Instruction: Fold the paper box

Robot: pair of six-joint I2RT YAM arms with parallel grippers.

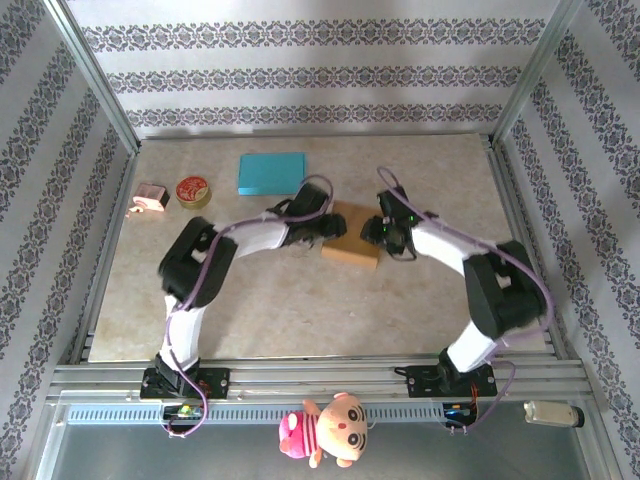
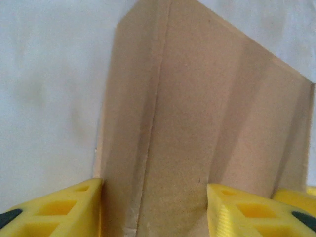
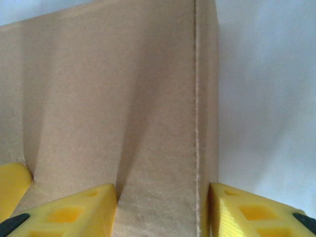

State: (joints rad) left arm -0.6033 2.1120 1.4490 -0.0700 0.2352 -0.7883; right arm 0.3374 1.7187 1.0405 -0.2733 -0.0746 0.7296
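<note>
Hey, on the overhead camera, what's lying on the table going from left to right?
pink object → round red-topped tin → blue sheet → paper box

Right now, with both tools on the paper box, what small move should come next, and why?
Probably carry the box on a touch, then release both pinches. The left tool and the right tool each straddle a creased wall of the paper box, with yellow fingers against cardboard on both sides. A loose hold would likely slip once the fold starts.
</note>
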